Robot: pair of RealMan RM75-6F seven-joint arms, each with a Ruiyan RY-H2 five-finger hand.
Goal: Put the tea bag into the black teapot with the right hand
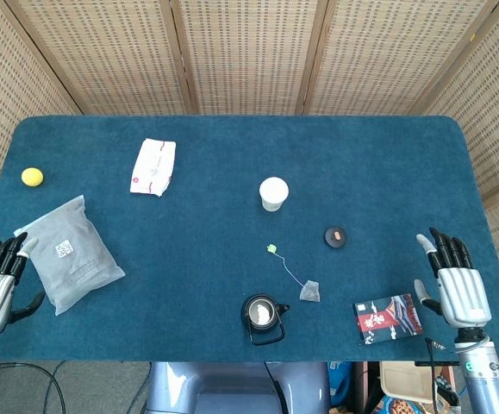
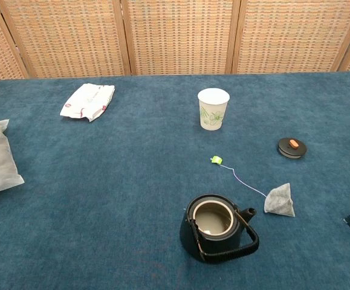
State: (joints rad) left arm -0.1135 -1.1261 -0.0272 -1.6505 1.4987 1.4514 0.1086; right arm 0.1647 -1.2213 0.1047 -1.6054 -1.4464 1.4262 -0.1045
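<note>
The right hand (image 1: pixel 452 278) waits empty with fingers spread, well right of the tea bag (image 1: pixel 310 291) lying just beside the open teapot (image 1: pixel 262 315).

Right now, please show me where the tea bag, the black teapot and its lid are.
tea bag (image 2: pixel 280 201), chest view, middle of the pouch.
black teapot (image 2: pixel 194 237), chest view, left outer wall.
lid (image 2: pixel 292 148), chest view, black top beside the orange knob.

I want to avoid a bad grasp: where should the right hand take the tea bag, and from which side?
Pinch the tea bag at its pointed top, coming from above on its right. It lies as a small pyramid right of the teapot, with its string trailing left to the green tag, so that side is free. The right hand is open at the table edge.
</note>
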